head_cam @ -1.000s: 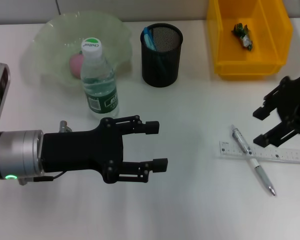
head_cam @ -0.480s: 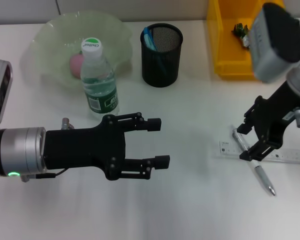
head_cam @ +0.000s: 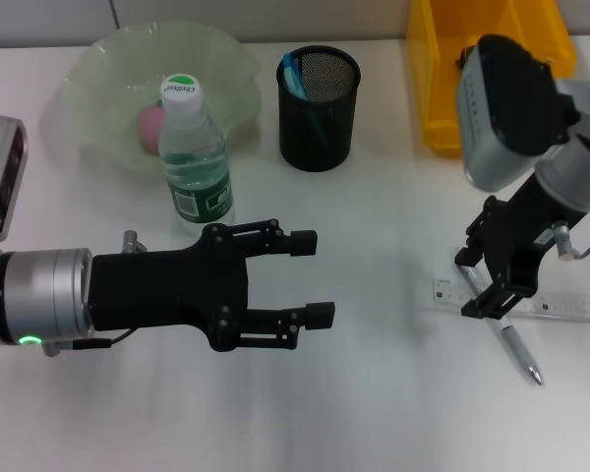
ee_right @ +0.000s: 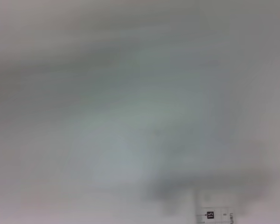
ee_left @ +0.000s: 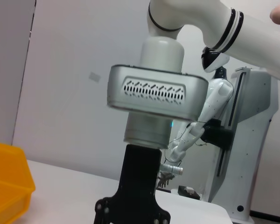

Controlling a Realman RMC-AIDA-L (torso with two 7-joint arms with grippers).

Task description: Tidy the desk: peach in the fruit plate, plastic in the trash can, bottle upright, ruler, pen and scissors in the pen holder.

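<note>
My right gripper [head_cam: 474, 283] is hanging spread over the pen [head_cam: 496, 322], which is lying across the ruler [head_cam: 551, 306] near the ruler's left end. My left gripper [head_cam: 312, 276] is hovering spread over bare desk [head_cam: 374, 393], well left of the ruler.

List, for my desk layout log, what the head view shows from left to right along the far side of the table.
Fruit plate holding the peach → bottle upright in front of it → pen holder → yellow bin, partly hidden by the right arm.
</note>
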